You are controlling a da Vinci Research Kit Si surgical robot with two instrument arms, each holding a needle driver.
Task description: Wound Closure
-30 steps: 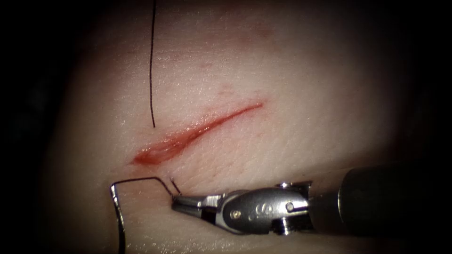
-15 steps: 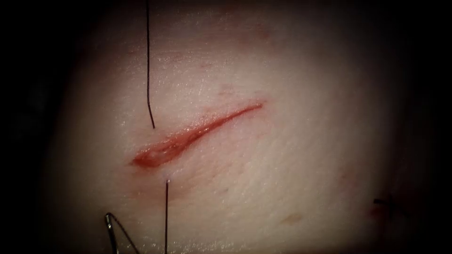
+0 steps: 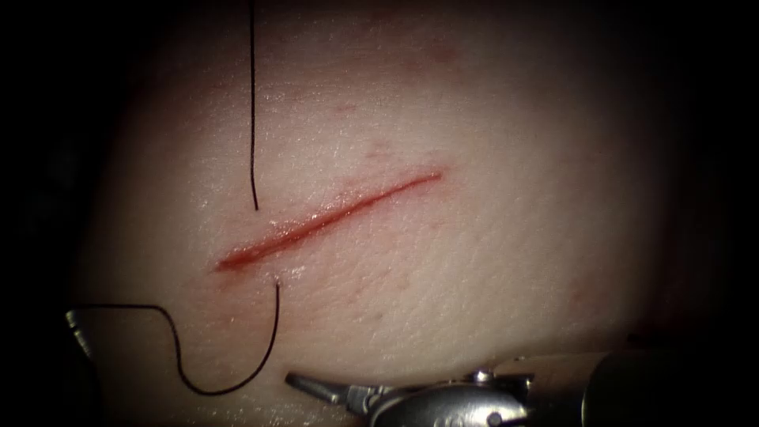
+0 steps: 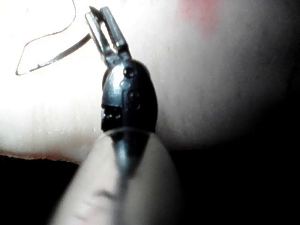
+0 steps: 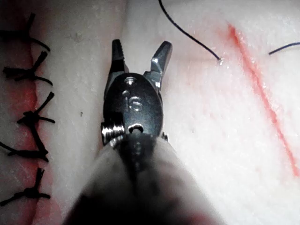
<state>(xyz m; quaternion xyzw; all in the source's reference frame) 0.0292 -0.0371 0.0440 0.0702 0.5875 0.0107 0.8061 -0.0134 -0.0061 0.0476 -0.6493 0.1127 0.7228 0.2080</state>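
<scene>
Two end effectors to check, L and R.

L end effector (image 4: 99,14): in your left wrist view the jaws look closed on the needle (image 4: 56,56), gripping it near one end. The rest of the curve sticks out sideways from the jaws. The needle is clear of the tissue (image 3: 490,261), not in it. Thread (image 3: 224,391) runs off its other end. Can't tell from that view which end is the point.

R end effector (image 5: 140,51): jaws parted approx. halfway, nothing between them. In the endoscope view it sits at the near edge, right of the thread loop, tips pointing left. It's apart from both thread and cut (image 3: 328,219).

Thread path, endoscope view: it comes down from the far edge and goes into the tissue just left of the cut, on the far side, near the cut's left end. It comes out again on the near side, close to that same end. From there it drops toward you, curves round in a U, climbs back up and runs left into the dim left edge. The loop lies slack on the tissue.

The cut is a thin slanted line, low at left and rising to the right, with red fluid (image 3: 237,259) along it.

Right wrist view also shows a row of dark stitches (image 5: 28,117) w/ cut ends, well apart from the open cut.
</scene>
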